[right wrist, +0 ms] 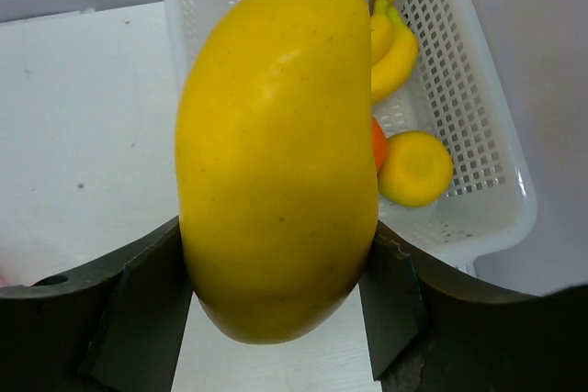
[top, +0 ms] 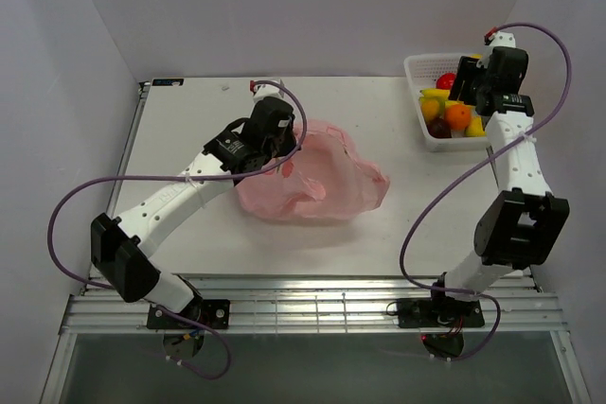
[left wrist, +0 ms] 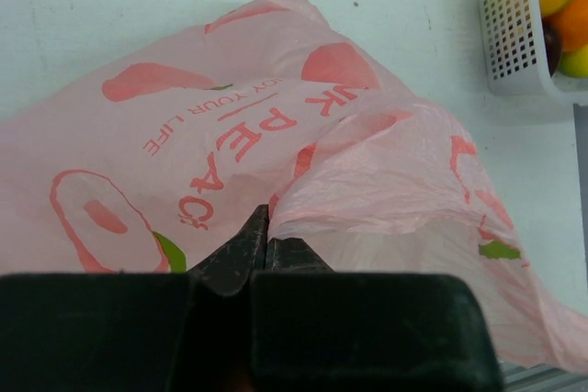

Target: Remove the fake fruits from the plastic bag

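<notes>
1. The right tool [right wrist: 276, 268] is clamped around a big yellow fruit [right wrist: 276, 135]
2. That fruit hangs above the white basket [right wrist: 478, 144], which stands at the far right of the tabletop [top: 312, 243]
3. In the basket lie a banana bunch [right wrist: 393, 43], an orange fruit [top: 457, 116] and a red fruit [top: 445, 80]
4. The left tool [left wrist: 263, 238] has its tips together, pinching a fold of the pink plastic bag [left wrist: 230, 126]
5. The bag lies crumpled mid-tabletop, well left of the basket

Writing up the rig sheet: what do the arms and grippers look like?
The left arm and right arm are white with black joint housings, each trailing a looping purple cable. The left gripper and right gripper are matte black.
</notes>
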Tool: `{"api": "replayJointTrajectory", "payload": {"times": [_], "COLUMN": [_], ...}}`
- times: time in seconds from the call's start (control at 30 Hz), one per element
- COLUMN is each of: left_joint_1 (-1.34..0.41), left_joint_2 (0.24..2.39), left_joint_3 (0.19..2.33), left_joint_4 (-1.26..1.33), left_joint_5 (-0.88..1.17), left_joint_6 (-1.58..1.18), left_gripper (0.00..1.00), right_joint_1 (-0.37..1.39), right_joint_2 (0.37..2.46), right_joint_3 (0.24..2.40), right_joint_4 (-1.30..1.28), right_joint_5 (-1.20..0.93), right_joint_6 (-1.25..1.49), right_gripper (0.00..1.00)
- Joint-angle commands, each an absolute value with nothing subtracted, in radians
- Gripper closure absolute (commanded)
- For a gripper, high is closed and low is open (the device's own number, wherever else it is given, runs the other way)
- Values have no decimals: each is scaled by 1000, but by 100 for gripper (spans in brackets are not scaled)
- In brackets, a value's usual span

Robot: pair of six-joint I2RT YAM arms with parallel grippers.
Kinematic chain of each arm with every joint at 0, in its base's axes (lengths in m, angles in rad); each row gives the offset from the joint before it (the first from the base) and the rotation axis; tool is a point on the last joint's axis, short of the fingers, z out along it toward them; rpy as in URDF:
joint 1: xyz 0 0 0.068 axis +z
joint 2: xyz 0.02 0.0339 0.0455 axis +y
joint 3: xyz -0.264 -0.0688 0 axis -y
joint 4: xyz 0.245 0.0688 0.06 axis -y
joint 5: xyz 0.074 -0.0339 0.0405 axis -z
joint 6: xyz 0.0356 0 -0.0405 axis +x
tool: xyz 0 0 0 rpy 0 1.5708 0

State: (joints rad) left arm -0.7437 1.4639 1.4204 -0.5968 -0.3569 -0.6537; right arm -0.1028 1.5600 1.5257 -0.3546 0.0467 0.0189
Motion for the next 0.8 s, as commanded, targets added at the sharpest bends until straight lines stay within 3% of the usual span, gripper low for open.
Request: {"api": "replayJointTrajectory", "payload": {"times": [0.0, 0.07, 0.1, 0.13, 0.17, 0.2, 0.53, 0.77], "left_joint_1": [-726, -726, -726, -724, -726, -726, -726, -726], "left_joint_2": [1480, 1485, 1483, 1473, 1462, 1448, 1201, 931], "left_joint_3": [1497, 1512, 1523, 1526, 1526, 1516, 1470, 1304], "left_joint_4": [-597, -592, -589, -588, -583, -568, -577, -790], "left_joint_5": [-380, -348, -322, -264, -241, -229, -138, -402], "left_joint_6": [-614, -571, -552, -539, -520, -517, -523, -681], "left_gripper": [92, 67, 53, 29, 20, 4, 2, 2], "right_joint_1": [-150, -167, -178, -181, -181, -181, -181, -181], "right_joint_2": [1653, 1741, 1759, 1788, 1793, 1793, 1544, 1200], "right_joint_3": [1634, 1689, 1704, 1724, 1748, 1752, 1625, 1281], "right_joint_4": [-282, -290, -305, -323, -340, -356, -524, -525], "right_joint_5": [-17, -29, -22, -23, -25, -18, 69, 11], "right_joint_6": [5, 21, 31, 43, 46, 48, 129, 167], "right_gripper": [75, 51, 25, 10, 10, 10, 10, 10]}}
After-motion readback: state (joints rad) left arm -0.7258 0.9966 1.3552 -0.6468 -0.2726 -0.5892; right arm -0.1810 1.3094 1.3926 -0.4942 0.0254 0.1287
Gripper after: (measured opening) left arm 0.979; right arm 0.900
